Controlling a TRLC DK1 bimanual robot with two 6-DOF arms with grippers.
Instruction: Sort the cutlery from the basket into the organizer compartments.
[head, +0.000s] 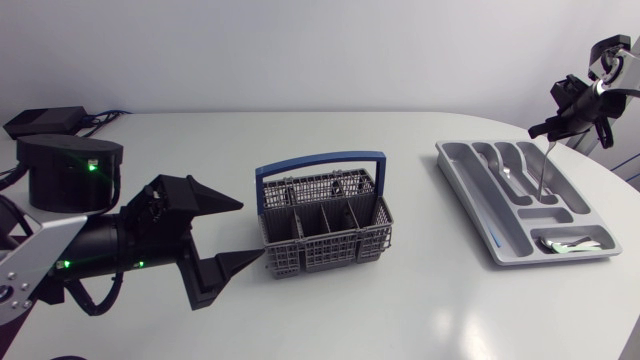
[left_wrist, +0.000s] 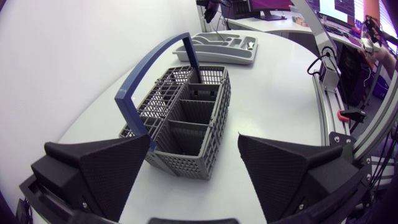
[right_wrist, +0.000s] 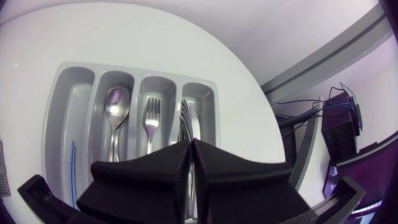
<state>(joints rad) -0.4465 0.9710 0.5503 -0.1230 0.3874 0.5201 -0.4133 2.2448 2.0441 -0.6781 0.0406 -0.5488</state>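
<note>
Right tool (head: 556, 124) is clamped on a fork (head: 545, 168), fingers almost together. The fork hangs straight down from it over the organizer (head: 497, 238); can't tell if the tip touches. Left tool (head: 250, 230) is spread wide, gripping nothing, with the basket (head: 330, 250) on the surface (head: 400, 310) just ahead of its fingertips. Only the right wrist view shows a spoon (right_wrist: 116, 102) and another fork (right_wrist: 151, 115), each in its own long compartment beside the knife's. Left wrist view shows the basket's blue handle (left_wrist: 155, 68) upright ahead of the tool.
</note>
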